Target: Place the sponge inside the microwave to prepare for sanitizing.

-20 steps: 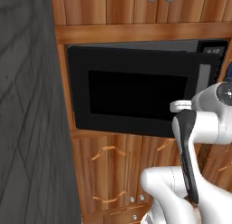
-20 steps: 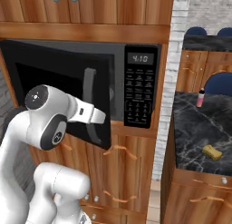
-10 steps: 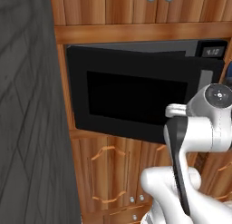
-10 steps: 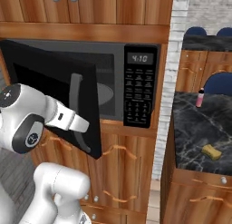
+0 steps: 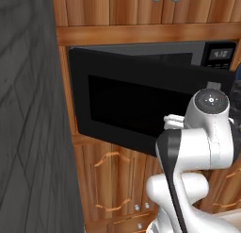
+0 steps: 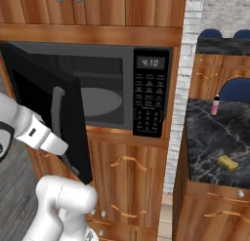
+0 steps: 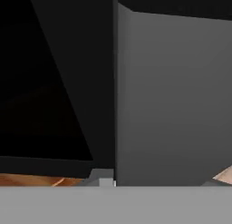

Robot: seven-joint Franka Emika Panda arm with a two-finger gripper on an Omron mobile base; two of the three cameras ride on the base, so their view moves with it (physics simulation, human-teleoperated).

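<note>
Microwave (image 6: 146,93), boxy and glossy black, door ajar, shows its round grey turntable (image 6: 100,101); gripper closed tight.

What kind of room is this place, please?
Most likely a home kitchen. A black built-in microwave, its door open, sits among wooden cabinets, and a dark stone counter to the right holds a yellow sponge and a small pink bottle.

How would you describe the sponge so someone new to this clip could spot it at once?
Start from the black microwave built into the wooden cabinets, then look right past the pale brick column to the dark marble counter. The sponge lies near its front edge, a small yellow block; the only other item there, a slim pink bottle, stands upright farther back.
</note>
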